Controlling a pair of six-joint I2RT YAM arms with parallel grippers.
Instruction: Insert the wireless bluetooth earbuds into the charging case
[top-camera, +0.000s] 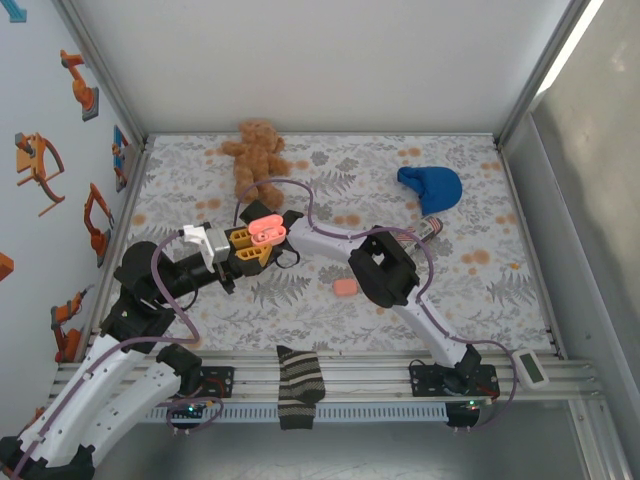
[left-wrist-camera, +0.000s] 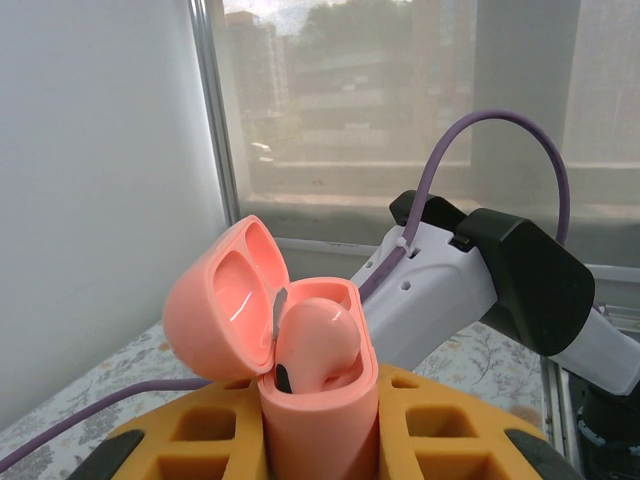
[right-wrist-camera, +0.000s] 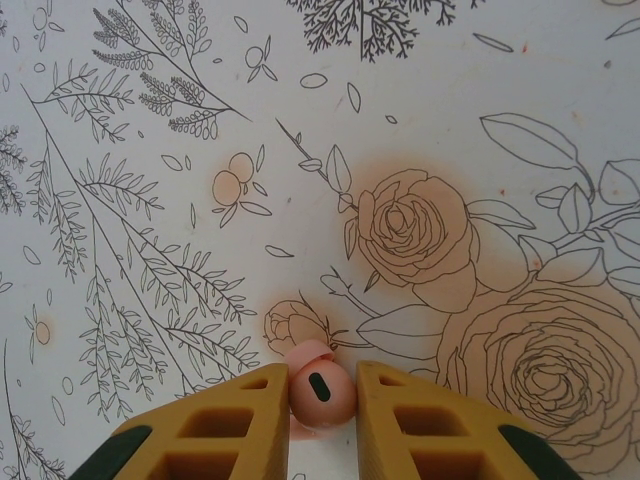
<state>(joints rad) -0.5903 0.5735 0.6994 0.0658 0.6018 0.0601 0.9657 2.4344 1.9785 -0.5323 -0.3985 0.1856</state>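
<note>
Left gripper (left-wrist-camera: 320, 435) clamps the open charging case (left-wrist-camera: 300, 330) at nine o'clock of the table (top-camera: 450, 300) centre, and right gripper (right-wrist-camera: 322, 385) pinches a rounded earbud (right-wrist-camera: 320, 393) that a skewed push could pop loose.

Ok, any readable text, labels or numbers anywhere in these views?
Nothing legible.
White device on the front rail: screen too small to read.
Small cylinder by the blue cap: label blurred.
Pink case, wall stickers: no print.

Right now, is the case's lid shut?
No, the lid stands open, tipped back, and an earbud sits in the case.
</note>
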